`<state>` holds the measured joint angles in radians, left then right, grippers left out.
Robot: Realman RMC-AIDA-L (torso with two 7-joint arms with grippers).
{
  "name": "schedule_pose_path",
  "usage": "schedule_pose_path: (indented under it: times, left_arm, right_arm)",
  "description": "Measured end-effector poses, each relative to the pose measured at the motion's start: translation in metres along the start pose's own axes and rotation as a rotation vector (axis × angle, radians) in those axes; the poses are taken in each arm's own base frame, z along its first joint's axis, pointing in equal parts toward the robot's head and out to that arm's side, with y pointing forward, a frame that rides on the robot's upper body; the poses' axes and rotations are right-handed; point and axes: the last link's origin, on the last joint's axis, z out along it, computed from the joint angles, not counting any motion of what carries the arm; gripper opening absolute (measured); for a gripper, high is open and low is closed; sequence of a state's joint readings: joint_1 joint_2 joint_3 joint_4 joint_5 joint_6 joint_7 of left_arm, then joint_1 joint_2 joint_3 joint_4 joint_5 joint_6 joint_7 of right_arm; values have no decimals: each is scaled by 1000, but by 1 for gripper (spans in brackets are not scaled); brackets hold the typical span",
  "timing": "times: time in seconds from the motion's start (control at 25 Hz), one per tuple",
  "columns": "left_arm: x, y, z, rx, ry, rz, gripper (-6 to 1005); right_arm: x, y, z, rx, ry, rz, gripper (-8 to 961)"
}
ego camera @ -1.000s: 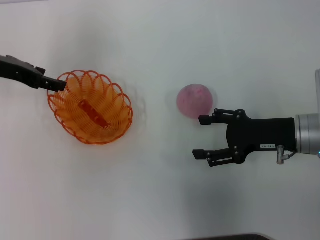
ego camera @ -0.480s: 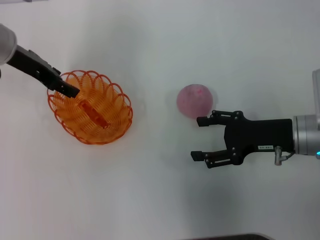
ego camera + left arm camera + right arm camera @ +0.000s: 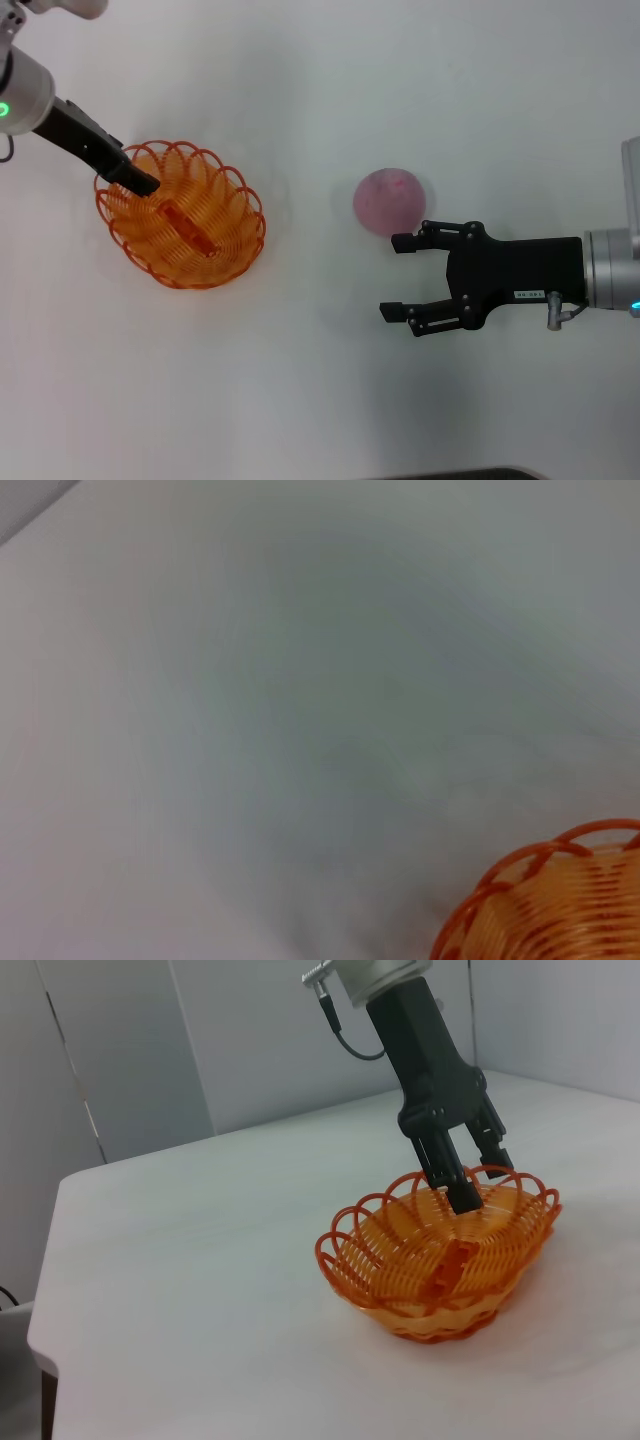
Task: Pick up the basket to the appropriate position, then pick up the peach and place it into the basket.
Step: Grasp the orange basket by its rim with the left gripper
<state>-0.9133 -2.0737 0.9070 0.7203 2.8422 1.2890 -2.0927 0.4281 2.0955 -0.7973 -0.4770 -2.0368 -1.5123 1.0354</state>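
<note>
The orange wire basket [image 3: 182, 216] rests on the white table at the left; it also shows in the right wrist view [image 3: 440, 1265], and its rim shows in the left wrist view [image 3: 545, 900]. My left gripper [image 3: 140, 183] is at the basket's far-left rim. In the right wrist view the left gripper [image 3: 470, 1182] stands upright with its jaws a little apart, one finger inside the rim and one outside. The pink-purple peach [image 3: 389, 201] lies right of centre. My right gripper [image 3: 397, 277] is open and empty, just in front of the peach and not touching it.
The white table [image 3: 300, 380] spreads bare around the basket and the peach. Its edge and grey wall panels [image 3: 120, 1050] show beyond the basket in the right wrist view. A dark edge [image 3: 470, 473] shows at the near side.
My left arm swung upright and its gripper moved slightly, staying over the basket's rim. My right gripper crept slightly left. The basket and the peach have not moved.
</note>
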Motion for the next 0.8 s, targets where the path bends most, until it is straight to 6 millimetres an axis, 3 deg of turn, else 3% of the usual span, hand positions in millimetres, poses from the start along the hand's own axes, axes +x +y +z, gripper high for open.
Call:
schedule_pose_path:
  times: [0.32, 0.8]
  left_arm:
    - [5, 0, -1, 26, 1, 4, 702]
    - [5, 0, -1, 38, 4, -3, 225]
  right_arm:
    - [0, 1, 2, -4, -1, 6, 925]
    - [0, 0, 2, 0, 4, 4, 924]
